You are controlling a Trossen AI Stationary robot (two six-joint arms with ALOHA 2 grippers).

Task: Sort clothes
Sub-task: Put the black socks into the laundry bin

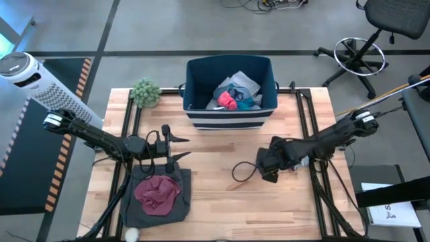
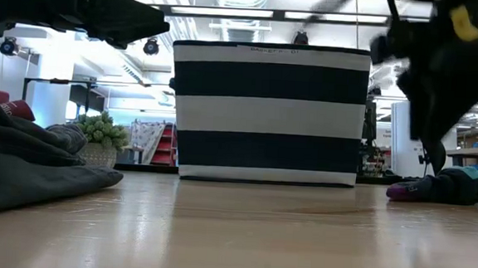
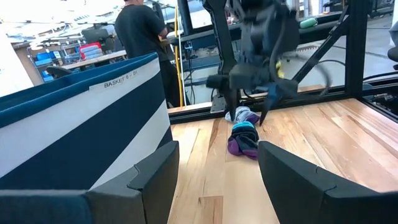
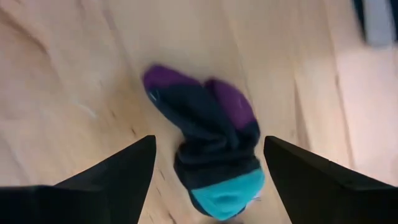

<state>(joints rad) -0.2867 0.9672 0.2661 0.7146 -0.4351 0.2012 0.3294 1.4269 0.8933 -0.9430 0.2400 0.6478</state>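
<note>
A small rolled sock bundle, purple, dark and teal point(image 4: 211, 149), lies on the wooden table right of centre; it also shows in the left wrist view point(image 3: 244, 138) and the low view point(image 2: 444, 186). My right gripper point(image 4: 210, 140) hangs open just above it, pointing down, one finger on either side of it and not touching it; it also shows in the left wrist view point(image 3: 247, 115). My left gripper point(image 1: 183, 148) is open and empty, just beyond a dark grey garment point(image 1: 144, 202) with a maroon garment point(image 1: 158, 191) lying on it. The navy striped bin point(image 1: 230, 114) holds several clothes point(image 1: 235, 94).
A small potted plant point(image 1: 146, 92) stands left of the bin. A white fan point(image 1: 27, 74) is off the table's left side. A small white thing point(image 1: 132, 234) lies at the near edge. A cable loop point(image 1: 242, 171) hangs by my right gripper. Bare wood lies in the middle.
</note>
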